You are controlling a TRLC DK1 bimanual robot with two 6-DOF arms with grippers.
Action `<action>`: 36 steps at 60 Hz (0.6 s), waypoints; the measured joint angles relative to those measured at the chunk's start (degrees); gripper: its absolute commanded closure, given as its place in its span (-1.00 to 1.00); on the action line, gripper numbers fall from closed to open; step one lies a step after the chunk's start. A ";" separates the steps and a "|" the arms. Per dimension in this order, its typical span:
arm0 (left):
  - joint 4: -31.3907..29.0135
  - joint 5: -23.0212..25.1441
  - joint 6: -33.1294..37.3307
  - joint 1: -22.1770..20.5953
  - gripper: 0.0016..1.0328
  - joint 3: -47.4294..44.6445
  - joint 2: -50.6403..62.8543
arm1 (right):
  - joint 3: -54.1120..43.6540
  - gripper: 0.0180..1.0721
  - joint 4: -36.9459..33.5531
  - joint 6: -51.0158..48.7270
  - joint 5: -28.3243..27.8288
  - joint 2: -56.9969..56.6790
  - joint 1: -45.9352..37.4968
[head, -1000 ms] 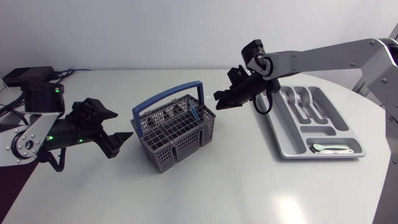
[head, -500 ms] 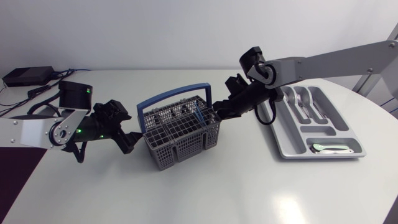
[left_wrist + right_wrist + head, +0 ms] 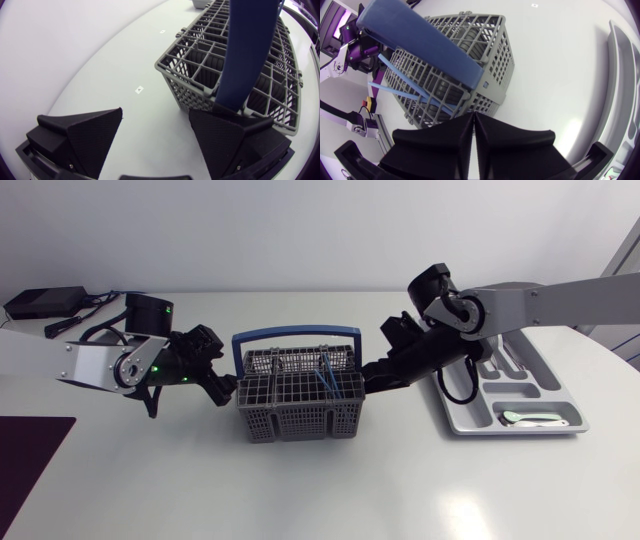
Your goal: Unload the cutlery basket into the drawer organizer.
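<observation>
I am finding no readable text, number or brand on anything here. Two tiny marks (image 3: 139,90) are showing on the table (image 3: 75,60) beside the cutlery basket (image 3: 195,100), perhaps printed, but too small to read.

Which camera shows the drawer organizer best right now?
The head view: nearly the whole drawer organizer, with cutlery inside, though my right arm crosses one end. The right wrist view catches only its rim; the left wrist view mostly shows the basket.
</observation>
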 measured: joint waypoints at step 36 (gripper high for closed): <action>-5.51 3.96 -2.27 4.66 -0.87 -1.77 -19.06 | -6.08 -0.39 -0.22 -7.65 -1.01 -7.15 -9.20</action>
